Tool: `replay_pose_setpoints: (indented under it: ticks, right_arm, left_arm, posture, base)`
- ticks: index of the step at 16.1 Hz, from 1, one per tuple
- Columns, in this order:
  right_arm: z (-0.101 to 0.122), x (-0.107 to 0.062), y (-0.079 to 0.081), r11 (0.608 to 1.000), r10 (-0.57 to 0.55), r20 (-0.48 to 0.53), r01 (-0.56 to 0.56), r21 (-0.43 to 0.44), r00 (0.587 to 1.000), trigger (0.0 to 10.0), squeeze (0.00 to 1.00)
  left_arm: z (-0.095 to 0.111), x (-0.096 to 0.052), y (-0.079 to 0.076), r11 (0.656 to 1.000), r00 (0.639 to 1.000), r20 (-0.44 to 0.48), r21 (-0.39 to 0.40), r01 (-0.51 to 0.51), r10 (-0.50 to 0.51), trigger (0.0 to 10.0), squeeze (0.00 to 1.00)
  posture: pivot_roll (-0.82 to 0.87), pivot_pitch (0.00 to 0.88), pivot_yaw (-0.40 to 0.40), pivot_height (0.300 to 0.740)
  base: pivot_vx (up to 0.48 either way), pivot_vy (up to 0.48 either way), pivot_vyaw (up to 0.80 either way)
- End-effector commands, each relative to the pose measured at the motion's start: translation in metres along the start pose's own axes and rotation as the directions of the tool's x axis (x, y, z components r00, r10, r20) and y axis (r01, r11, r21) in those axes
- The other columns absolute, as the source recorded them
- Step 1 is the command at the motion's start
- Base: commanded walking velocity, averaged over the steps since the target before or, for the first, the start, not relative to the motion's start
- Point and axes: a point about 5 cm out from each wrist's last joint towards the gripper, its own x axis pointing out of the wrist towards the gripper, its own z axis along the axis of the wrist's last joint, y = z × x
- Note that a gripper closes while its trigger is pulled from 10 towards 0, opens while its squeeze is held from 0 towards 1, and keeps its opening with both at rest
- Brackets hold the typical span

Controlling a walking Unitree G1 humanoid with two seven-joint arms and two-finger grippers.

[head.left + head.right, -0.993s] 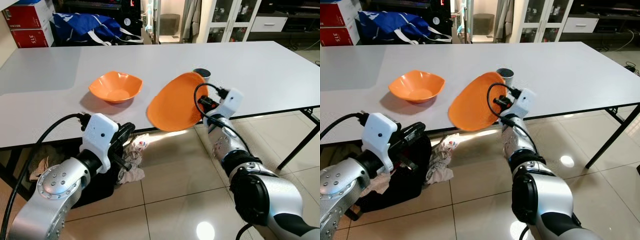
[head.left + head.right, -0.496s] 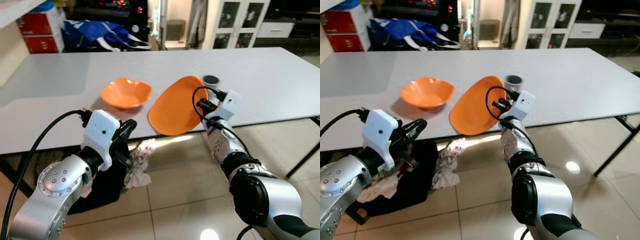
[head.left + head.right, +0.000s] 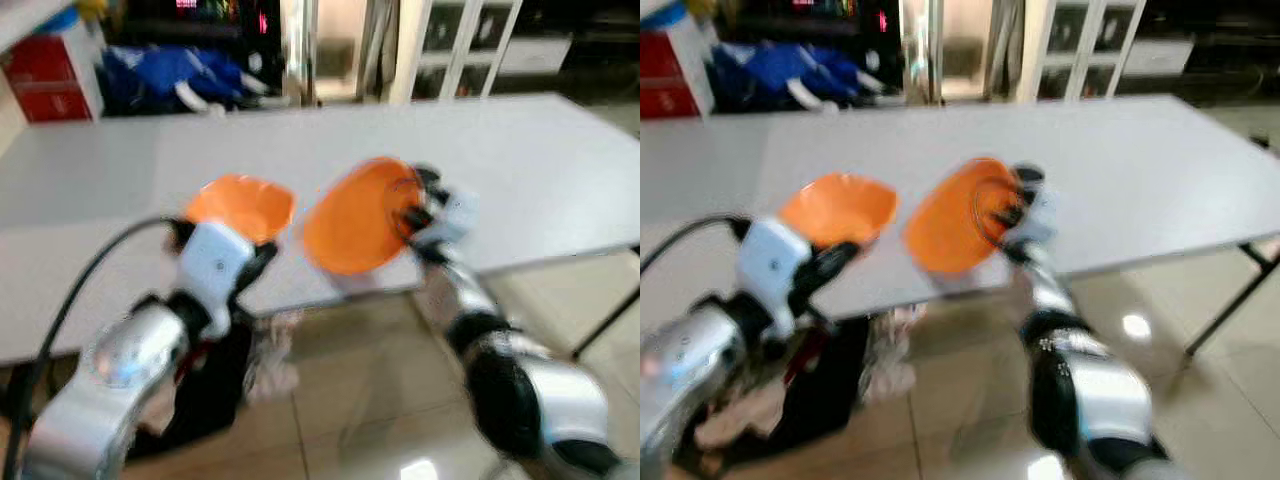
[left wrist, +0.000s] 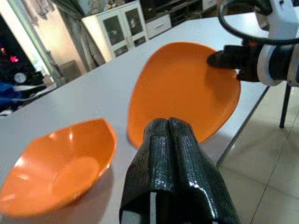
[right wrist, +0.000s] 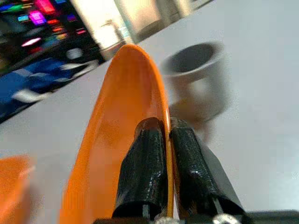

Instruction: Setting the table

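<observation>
Your right pincer pinches the tilted plate by its rim over the desk edge, left pincer clenched idle; lowering carelessly could clip the cup or bowl.

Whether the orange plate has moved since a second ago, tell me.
Yes, slightly: the orange plate, in the right gripper, sits farther in from the near edge of the table.
</observation>
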Motion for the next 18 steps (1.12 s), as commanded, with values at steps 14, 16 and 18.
replay_pose_setpoints:
  ticks: [14, 16, 18]
  right_arm:
    - [-0.019, -0.003, 0.018, 0.997, 0.063, -0.086, -0.066, -0.036, 0.994, 0.0, 0.00]
    - [-0.022, -0.004, 0.018, 0.998, 0.057, -0.110, -0.058, -0.007, 0.992, 0.0, 0.00]
    - [-0.024, -0.005, 0.016, 0.999, 0.047, -0.123, -0.048, -0.007, 0.991, 0.0, 0.00]
  left_arm:
    - [0.000, -0.002, 0.006, 0.999, 0.999, 0.008, -0.019, -0.048, 0.048, 10.0, 0.09]
    - [0.000, -0.002, 0.006, 0.999, 0.999, 0.009, -0.023, -0.048, 0.048, 10.0, 0.09]
    - [0.001, -0.003, 0.006, 0.999, 0.999, 0.009, -0.023, -0.048, 0.048, 10.0, 0.09]
  posture:
    - [0.17, 0.000, -0.018, 0.736]
    - [0.17, 0.000, -0.018, 0.736]
    - [0.17, 0.000, -0.013, 0.736]
  base:
    - [0.132, 0.000, 0.00]
    - [0.000, 0.000, 0.00]
    - [0.000, 0.000, 0.00]
